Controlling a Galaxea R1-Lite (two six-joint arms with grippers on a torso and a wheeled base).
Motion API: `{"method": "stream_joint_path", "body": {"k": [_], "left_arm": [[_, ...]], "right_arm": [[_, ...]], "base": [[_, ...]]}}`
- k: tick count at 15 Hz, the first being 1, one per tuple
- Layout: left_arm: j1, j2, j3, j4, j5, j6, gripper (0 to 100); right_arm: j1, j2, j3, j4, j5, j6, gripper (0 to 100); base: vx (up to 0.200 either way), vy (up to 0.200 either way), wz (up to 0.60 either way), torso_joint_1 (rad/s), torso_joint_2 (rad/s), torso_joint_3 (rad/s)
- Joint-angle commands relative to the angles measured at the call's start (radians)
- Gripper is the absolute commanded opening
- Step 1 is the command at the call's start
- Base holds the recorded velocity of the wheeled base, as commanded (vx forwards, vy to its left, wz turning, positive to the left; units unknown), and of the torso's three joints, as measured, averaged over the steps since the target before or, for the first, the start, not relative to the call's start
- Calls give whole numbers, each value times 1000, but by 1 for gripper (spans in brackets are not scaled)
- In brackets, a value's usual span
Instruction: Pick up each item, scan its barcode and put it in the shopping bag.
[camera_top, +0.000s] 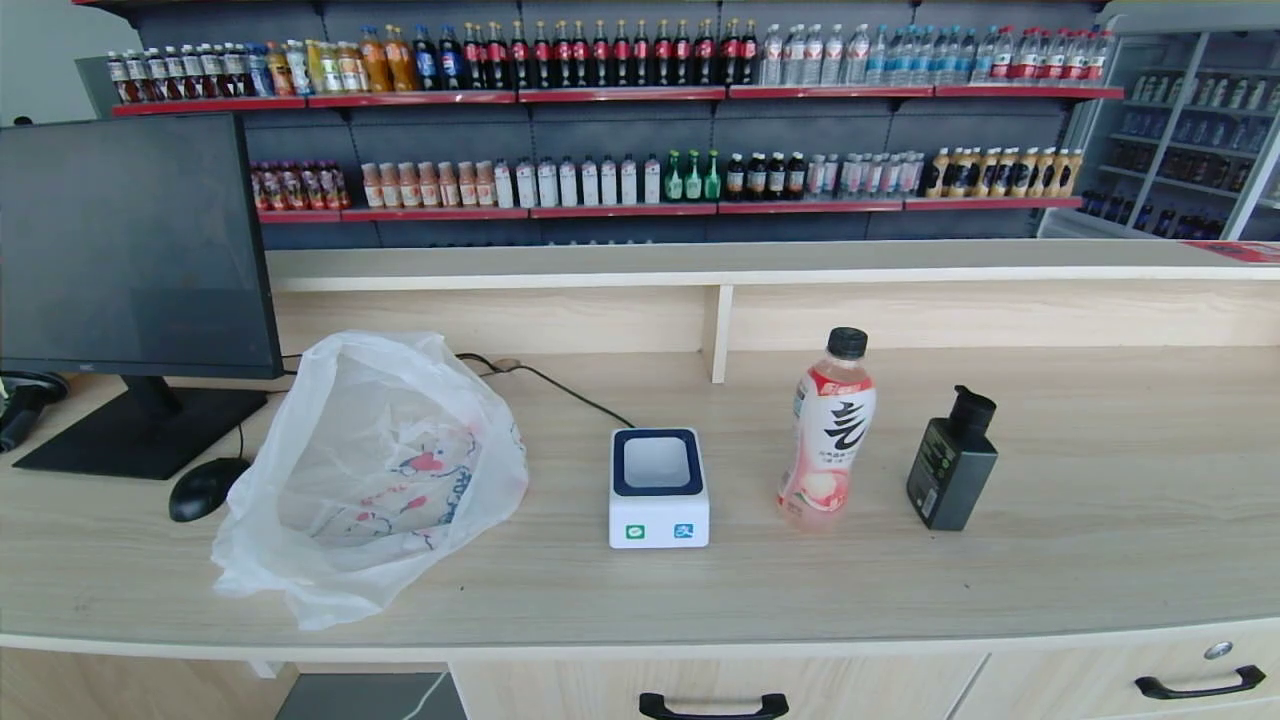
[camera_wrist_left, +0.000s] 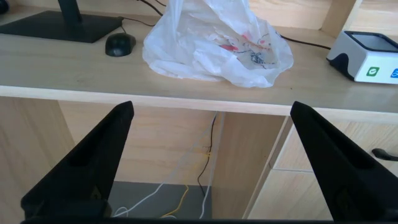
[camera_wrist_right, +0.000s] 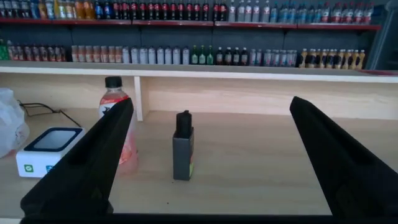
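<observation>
Right claw (camera_wrist_right: 208, 107) released, dark flat bottle (camera_wrist_right: 183, 152) straight ahead, left claw (camera_wrist_left: 211, 107) released, thin white plastic bag (camera_wrist_left: 211, 43) ahead and higher

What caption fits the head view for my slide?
Checkout counter: shopping bag, barcode scanner, pink drink bottle and dark bottle in a row, left to right.

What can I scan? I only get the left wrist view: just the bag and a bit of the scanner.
Observer: A pink drink bottle stands upright on the counter, right of the scanner.
Operator: Anything else?
Observer: A dark bottle stands farther right, apart from it.
Operator: Is the right claw holding something?
Observer: No, the right claw is open, empty, facing the dark bottle.
</observation>
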Motion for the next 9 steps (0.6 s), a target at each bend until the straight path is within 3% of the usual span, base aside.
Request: {"method": "stream_joint_path", "body": {"k": [1, 2, 3, 4, 5, 9], "left_arm": [[-1, 0, 0, 0, 0, 0, 100], [0, 0, 0, 0, 0, 0, 100], [0, 0, 0, 0, 0, 0, 100], [0, 0, 0, 0, 0, 0, 100], [0, 0, 0, 0, 0, 0, 100], [0, 0, 0, 0, 0, 0, 100]], "right_arm": [[74, 302, 20, -224, 1, -6, 100], [80, 472, 12, -425, -1, -6, 100], [80, 535, 6, -501, -1, -6, 100], [83, 752, -20, -762, -1, -12, 100], [87, 857, -46, -866, -1, -27, 100], [103, 1023, -123, -905, -2, -34, 100]], "base": [[0, 0, 0, 0, 0, 0], [0, 0, 0, 0, 0, 0], [0, 0, 0, 0, 0, 0], [0, 0, 0, 0, 0, 0], [0, 0, 0, 0, 0, 0], [0, 0, 0, 0, 0, 0]]}}
